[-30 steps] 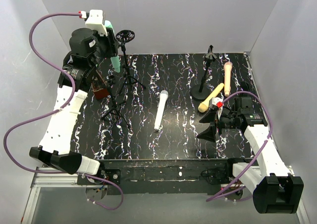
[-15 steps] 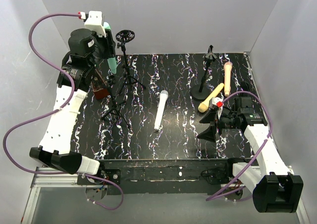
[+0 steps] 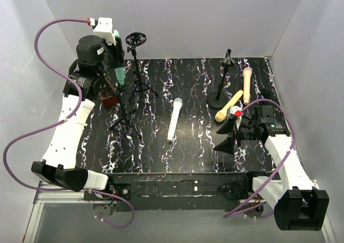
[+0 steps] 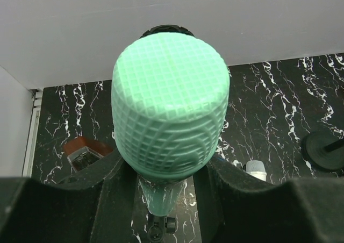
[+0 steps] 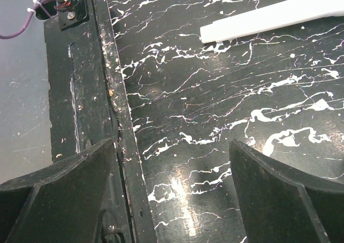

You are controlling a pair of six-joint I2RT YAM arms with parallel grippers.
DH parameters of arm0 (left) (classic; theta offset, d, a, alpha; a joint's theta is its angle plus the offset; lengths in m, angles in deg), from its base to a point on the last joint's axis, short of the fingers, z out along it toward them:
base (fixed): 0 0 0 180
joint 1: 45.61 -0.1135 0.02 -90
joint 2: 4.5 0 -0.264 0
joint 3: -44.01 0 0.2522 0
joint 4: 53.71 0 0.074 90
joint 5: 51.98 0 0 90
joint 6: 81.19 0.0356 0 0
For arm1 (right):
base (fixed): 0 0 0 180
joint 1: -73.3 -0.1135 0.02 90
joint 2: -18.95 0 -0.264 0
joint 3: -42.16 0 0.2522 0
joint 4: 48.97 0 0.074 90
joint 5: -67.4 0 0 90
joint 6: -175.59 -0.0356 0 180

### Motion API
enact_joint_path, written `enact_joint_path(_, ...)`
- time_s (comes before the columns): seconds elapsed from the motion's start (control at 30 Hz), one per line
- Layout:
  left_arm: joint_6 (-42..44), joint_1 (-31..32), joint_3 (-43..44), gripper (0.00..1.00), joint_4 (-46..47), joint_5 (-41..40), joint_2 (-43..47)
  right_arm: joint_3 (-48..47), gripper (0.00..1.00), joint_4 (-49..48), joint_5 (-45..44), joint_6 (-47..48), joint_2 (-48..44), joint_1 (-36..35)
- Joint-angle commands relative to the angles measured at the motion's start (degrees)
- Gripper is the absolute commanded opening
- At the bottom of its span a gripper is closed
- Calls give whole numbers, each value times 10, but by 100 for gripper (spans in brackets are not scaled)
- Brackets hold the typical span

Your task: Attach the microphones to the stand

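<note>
Progress: no microphone seated yet; mint green microphone (image 4: 169,108) clamped in left fingers (image 4: 102,200), raised beside top of tripod stand (image 3: 133,84), back-left; white microphone (image 3: 173,119), yellow microphone (image 3: 228,106), peach-pink microphone (image 3: 246,84) lie loose on tabletop (image 3: 188,81); round-base stand (image 3: 221,90) bare. Right fingers (image 5: 59,184) spread, gripping nothing, low over tabletop. Mint head: domed, grid-embossed plastic; tabletop glossy, black, white-veined marble pattern.

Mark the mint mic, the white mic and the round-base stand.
mint green microphone (image 4: 170,108): left wrist view, on its gridded head.
white microphone (image 3: 173,120): top external view, mid-shaft.
round-base stand (image 3: 217,100): top external view, on the base disc.
</note>
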Motion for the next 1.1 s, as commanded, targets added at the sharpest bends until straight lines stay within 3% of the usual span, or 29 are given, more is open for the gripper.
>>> enact_joint_path(0.0, 10, -8, 7, 0, 3, -10, 19, -20, 94, 6, 10, 9, 3, 3)
enact_joint_path(0.73, -39, -32, -130, 0, 10, 52, 55, -22, 94, 11, 11, 15, 3, 7)
enact_joint_path(1.07, -37, -57, -135, 0, -37, 109, 21, -21, 94, 14, 11, 16, 2, 7)
